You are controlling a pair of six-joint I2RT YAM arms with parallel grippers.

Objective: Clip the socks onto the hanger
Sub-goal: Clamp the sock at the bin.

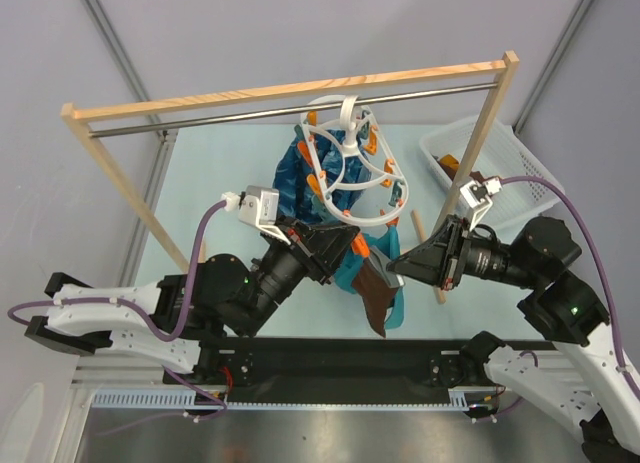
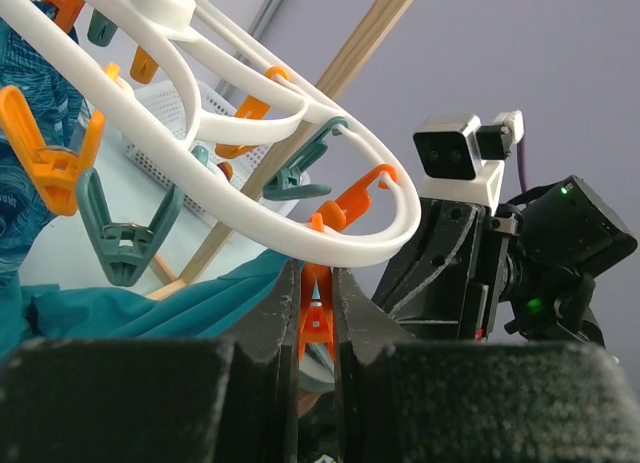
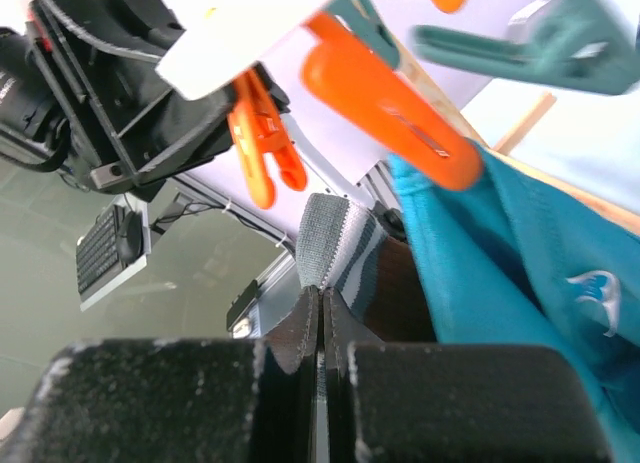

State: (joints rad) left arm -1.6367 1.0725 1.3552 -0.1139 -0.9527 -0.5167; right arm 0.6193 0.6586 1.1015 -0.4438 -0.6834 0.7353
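Note:
The white ring hanger [image 1: 352, 161] hangs by its hook from the metal bar, orange and grey-teal clips dangling under it. My left gripper [image 1: 348, 246] is shut on one orange clip [image 2: 318, 321] beneath the hanger's near rim [image 2: 300, 238], and it squeezes the clip between both fingers. My right gripper [image 1: 397, 265] is shut on the grey striped cuff [image 3: 338, 241] of a dark brown sock [image 1: 375, 299]. The sock hangs down just right of the left gripper, its cuff a little below that orange clip [image 3: 262, 148]. What looks like another sock lies in the white basket.
A wooden-framed rack [image 1: 300, 89] with a metal bar spans the table's far side. A teal garment [image 1: 292, 178] hangs from several clips behind the sock. A white plastic basket [image 1: 505, 163] stands at the right, past the rack's right leg [image 1: 465, 188].

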